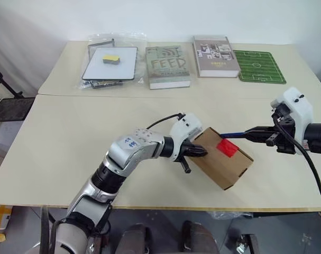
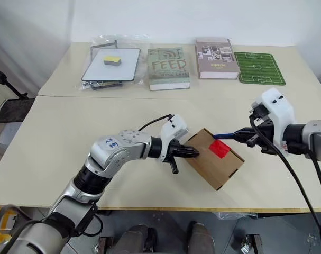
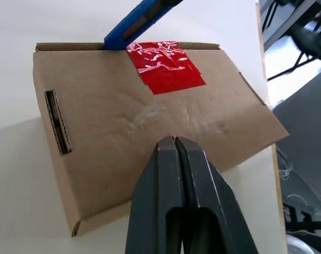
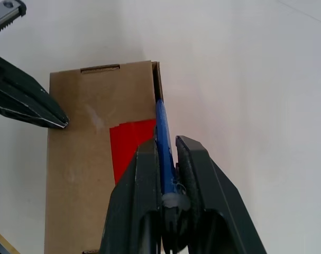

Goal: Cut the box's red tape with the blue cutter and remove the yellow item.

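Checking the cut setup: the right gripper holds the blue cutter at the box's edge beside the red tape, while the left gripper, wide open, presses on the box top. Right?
One slip: the left gripper is shut, not open; the left wrist view shows its fingers together against the box. The rest holds: the right gripper holds the blue cutter at the edge beside the red tape.

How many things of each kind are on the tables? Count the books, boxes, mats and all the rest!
Books: 2, the green one and the brown one
Cardboard box: 1
Red tape patches: 1
Blue cutter: 1
Green football mat: 1
Whiteboard: 1
Yellow-and-grey eraser: 1
Total: 8
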